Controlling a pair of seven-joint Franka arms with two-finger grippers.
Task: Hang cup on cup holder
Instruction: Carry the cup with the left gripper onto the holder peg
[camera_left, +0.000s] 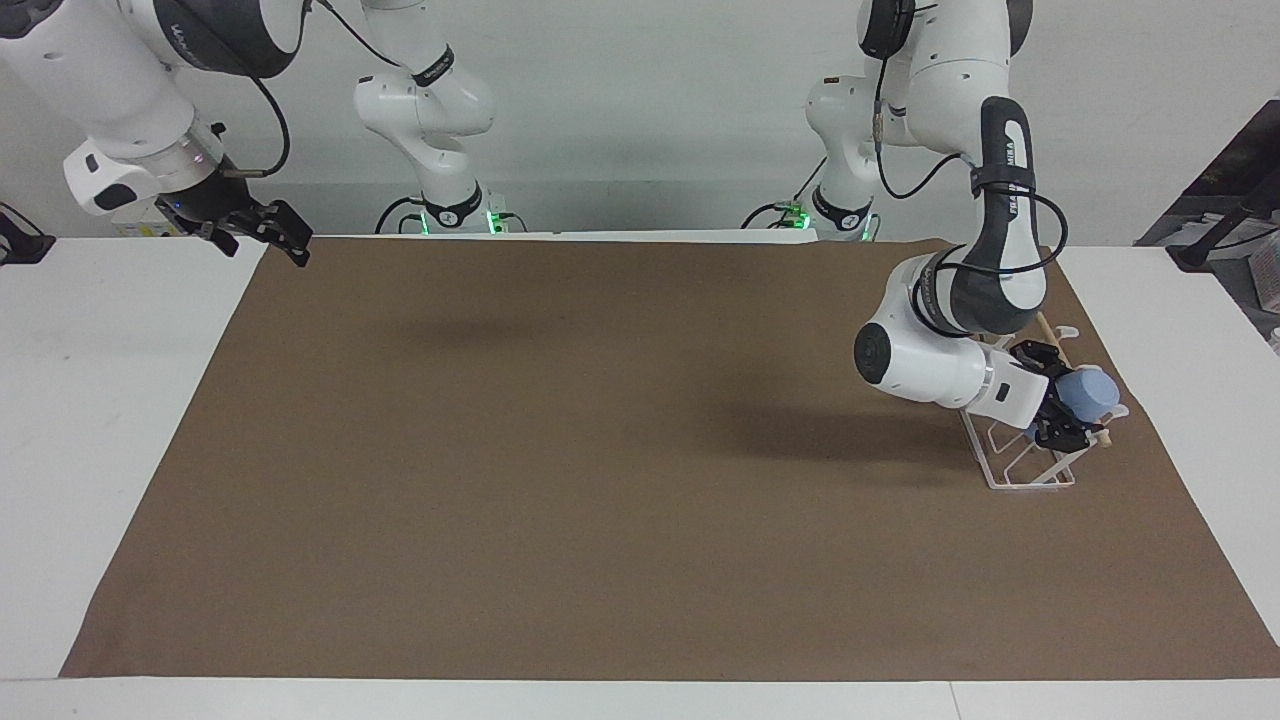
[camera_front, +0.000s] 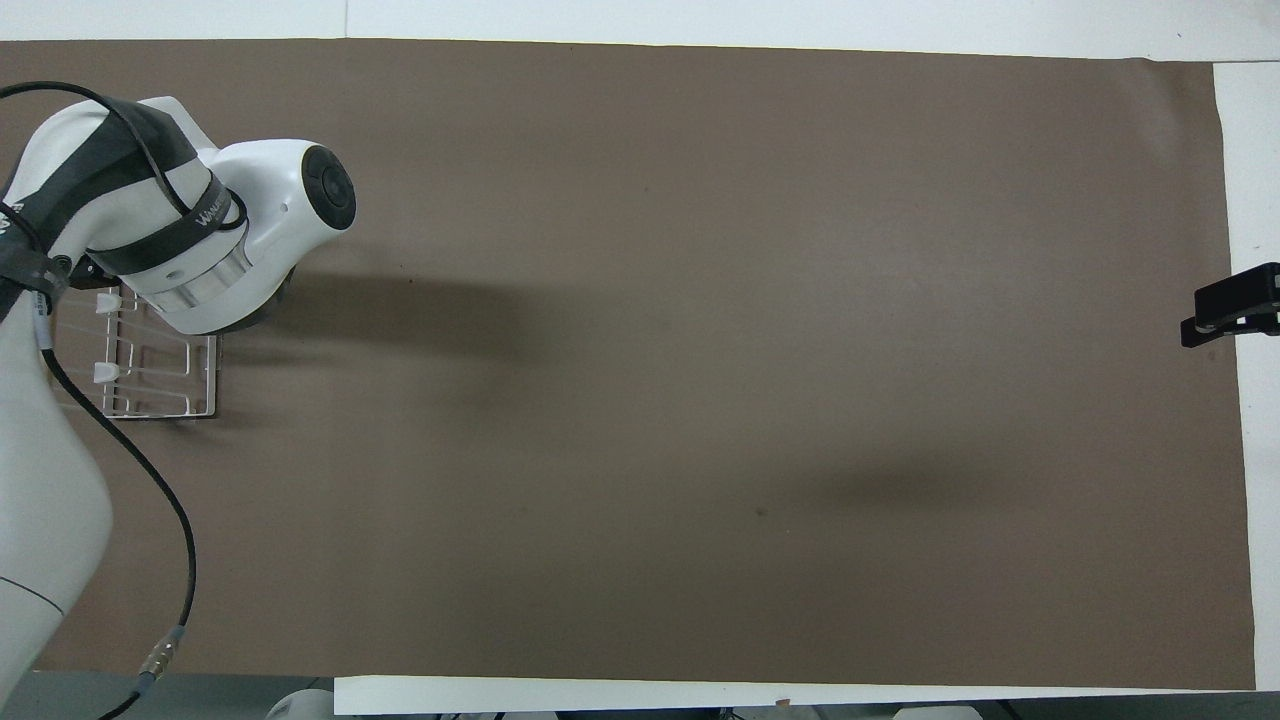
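While the left gripper (camera_left: 1062, 420) grips the cup (camera_left: 1085, 395) over the cup holder (camera_left: 1020, 462), a misaligned prong could tip the rack.

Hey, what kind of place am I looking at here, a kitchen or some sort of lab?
Most likely a robotics lab, not a kitchen: two arms on bases along a white table covered with brown paper, bare walls, and only a cup and cup holder as props.

Cup (camera_left: 1088, 393): small, light blue, tipped on its side over the cup holder (camera_left: 1020, 462), apparently on a prong. Holder: white wire rack, slanted loops, wooden dowel on top, at the left arm's end of the brown mat.
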